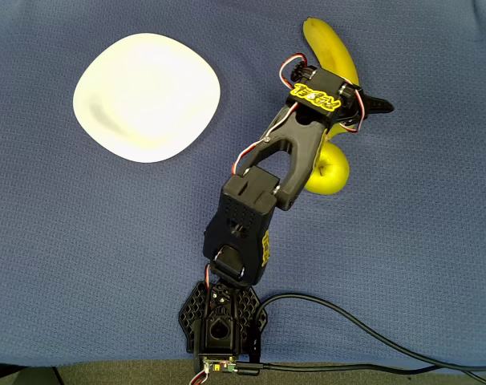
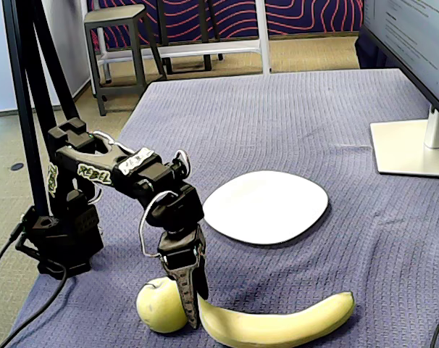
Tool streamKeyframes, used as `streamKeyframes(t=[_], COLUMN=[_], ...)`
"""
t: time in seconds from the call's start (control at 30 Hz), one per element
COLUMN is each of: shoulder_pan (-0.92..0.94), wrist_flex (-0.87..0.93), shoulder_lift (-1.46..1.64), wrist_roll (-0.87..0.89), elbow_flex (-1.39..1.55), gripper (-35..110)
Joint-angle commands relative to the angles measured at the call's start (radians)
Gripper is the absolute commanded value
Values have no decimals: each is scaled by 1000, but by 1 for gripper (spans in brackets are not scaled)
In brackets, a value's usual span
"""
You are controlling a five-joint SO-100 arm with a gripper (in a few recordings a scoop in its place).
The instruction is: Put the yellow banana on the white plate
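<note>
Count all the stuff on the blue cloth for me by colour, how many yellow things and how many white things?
Yellow: 2, the banana and the apple
White: 1, the plate
Total: 3
The robot's black claw is extra, pointing down between the apple and the banana.

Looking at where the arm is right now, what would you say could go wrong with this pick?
The gripper has its fingers down at the banana's end, right beside the apple, so closing may nudge or catch the apple. An end grip could let the long banana swing or slip. The plate lies apart across the cloth, so a drop on the way is possible.
</note>
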Motion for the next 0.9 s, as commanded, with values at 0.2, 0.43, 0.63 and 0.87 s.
streamKeyframes(t=[0.2,0.43,0.63,0.87], shoulder_pan=[31,21,20,-17], wrist_flex=[-109,-209,-210,-109], shoulder_lift=[-51,-95,-166,-158], wrist_roll=[-2,-3,38,64], elbow_flex=[-137,-127,-120,-126], gripper=[41,38,33,37])
